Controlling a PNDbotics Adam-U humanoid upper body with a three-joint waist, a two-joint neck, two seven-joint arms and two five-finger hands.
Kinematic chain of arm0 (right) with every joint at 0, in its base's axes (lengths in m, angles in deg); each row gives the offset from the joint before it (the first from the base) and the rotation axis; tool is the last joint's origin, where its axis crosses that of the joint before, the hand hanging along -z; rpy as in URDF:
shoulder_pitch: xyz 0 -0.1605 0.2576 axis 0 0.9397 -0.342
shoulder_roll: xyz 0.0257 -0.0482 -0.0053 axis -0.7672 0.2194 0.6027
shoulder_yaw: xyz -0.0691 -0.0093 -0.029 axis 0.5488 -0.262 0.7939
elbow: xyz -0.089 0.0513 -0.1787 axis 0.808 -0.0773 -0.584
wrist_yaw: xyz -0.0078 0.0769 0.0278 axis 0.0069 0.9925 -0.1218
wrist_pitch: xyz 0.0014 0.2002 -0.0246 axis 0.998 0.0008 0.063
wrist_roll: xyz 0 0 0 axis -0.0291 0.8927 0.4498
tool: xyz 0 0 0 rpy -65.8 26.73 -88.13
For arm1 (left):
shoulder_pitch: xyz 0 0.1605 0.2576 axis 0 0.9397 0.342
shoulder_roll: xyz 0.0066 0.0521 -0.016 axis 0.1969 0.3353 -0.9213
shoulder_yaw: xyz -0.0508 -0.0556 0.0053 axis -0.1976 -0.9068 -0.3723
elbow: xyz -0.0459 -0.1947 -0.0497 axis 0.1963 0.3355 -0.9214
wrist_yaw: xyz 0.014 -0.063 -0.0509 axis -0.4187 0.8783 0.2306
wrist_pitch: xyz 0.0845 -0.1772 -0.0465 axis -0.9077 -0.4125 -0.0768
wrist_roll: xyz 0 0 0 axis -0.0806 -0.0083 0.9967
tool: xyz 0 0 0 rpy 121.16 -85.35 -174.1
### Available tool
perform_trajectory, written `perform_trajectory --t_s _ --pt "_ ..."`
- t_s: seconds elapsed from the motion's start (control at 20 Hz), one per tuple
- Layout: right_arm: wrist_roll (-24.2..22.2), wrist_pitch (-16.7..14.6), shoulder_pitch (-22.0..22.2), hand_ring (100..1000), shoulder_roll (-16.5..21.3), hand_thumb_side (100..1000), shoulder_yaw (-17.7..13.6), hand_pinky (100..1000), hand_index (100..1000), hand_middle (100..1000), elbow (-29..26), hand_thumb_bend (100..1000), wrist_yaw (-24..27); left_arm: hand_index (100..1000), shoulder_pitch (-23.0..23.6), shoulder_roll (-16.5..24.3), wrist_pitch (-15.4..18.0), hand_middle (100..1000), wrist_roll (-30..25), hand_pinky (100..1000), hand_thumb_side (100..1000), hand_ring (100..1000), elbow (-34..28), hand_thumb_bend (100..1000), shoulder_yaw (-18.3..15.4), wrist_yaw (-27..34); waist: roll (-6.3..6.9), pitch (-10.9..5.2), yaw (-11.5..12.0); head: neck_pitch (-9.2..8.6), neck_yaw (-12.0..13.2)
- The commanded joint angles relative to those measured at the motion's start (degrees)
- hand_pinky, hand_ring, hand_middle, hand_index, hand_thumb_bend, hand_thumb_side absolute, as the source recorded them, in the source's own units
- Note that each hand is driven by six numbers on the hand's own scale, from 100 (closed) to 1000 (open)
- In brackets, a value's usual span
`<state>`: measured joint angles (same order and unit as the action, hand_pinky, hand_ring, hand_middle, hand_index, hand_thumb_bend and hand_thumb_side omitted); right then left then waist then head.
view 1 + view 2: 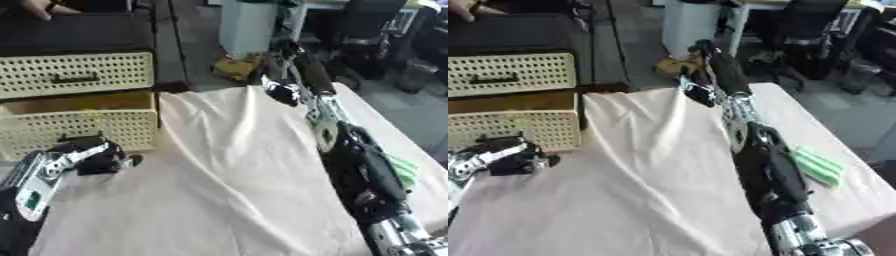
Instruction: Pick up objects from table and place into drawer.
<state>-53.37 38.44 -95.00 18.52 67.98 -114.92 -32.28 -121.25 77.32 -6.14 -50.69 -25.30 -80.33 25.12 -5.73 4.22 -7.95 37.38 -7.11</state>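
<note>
A cream perforated drawer unit [74, 75] stands at the table's far left, and its lower drawer [83, 127] is pulled out. My left hand [98, 158] sits just in front of that drawer, low over the cloth, with dark fingers curled and nothing visible in them. A green flat object [817, 167] lies on the cloth near the right edge, beside my right forearm. My right arm stretches up the right side of the table, and its hand [699, 91] is at the far edge, away from the green object.
A cream cloth [227, 190] covers the table. A person's hand [39, 7] rests on the dark top of the drawer unit. Beyond the far edge there are a white bin [249, 27], a yellow thing on the floor [234, 67] and office chairs [367, 30].
</note>
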Motion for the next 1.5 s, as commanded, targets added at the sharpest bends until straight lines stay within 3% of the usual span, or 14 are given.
perform_trajectory --t_s 0.05,0.3,0.65,0.95,1.3,1.5 --pt "0.0 0.0 -1.1 908 1.5 408 -0.3 824 838 854 -1.3 100 0.4 684 -1.0 1.9 0.2 491 -2.5 369 1000 434 -3.6 420 -0.6 0.7 0.2 -0.99 0.1 -0.36 -0.2" --pt "0.1 0.0 -1.2 908 1.4 406 -0.3 825 838 855 -1.3 100 0.3 696 -0.8 2.1 0.0 528 -6.4 370 1000 468 -4.4 440 0.4 1.8 0.02 -1.16 0.3 -0.33 -0.2" --pt "0.1 -0.1 -1.1 909 1.0 406 -0.3 825 838 855 -1.2 100 0.3 710 -2.0 -0.1 -1.6 564 -5.1 393 1000 493 3.0 436 -0.4 -1.5 -0.15 -1.23 -0.1 -0.35 0.0" --pt "0.0 -0.4 -1.1 910 0.0 408 -0.1 825 839 854 -1.5 100 0.3 747 -3.4 -3.3 -2.2 604 2.0 422 1000 522 8.3 398 -1.7 2.2 -0.12 -1.09 -1.0 -0.38 0.4" --pt "-0.3 -0.9 -1.2 911 -1.0 408 0.1 826 839 853 -1.9 100 0.1 772 -5.4 -4.1 -2.5 617 15.2 420 1000 536 7.5 374 -1.9 7.2 0.01 -0.65 -2.4 -0.84 0.9" --pt "-0.4 -1.1 -1.5 911 -1.5 407 0.3 826 839 854 -1.9 100 0.1 781 -6.1 -4.5 -2.3 630 18.1 413 1000 543 8.1 376 -1.9 9.4 -0.08 -0.29 -3.3 -1.11 1.1"
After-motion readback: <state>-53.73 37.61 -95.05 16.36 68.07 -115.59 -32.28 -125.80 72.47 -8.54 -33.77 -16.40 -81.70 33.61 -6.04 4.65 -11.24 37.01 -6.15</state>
